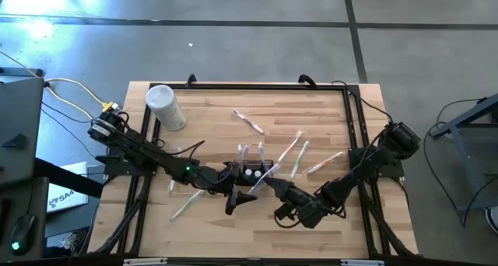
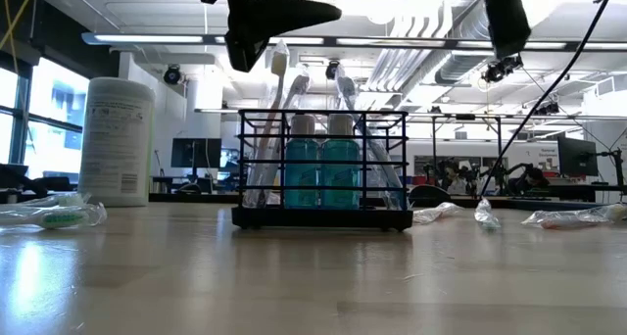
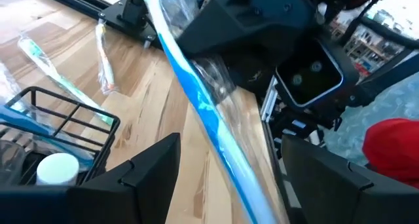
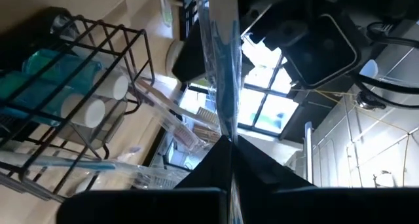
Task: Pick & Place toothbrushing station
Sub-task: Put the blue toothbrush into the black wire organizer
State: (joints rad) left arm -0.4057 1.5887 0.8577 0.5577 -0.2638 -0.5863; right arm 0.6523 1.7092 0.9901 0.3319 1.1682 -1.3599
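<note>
1. Both claws crowd the space just in front of the black wire station (image 1: 250,173): left claw (image 1: 240,199) spread wide, right claw (image 1: 274,182) pinched on a wrapped toothbrush (image 4: 219,73).
2. Wrapped toothbrushes (image 1: 294,151) litter the worktop (image 1: 210,118) behind and to the right.
3. A white canister (image 1: 165,107) stands at the back left corner.
4. The front right worktop lies bare.

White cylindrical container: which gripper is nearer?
Left. The left gripper sits mid-table, across from the white cylindrical container at the far left corner; the right gripper is farther right, beyond the black holder.
</note>
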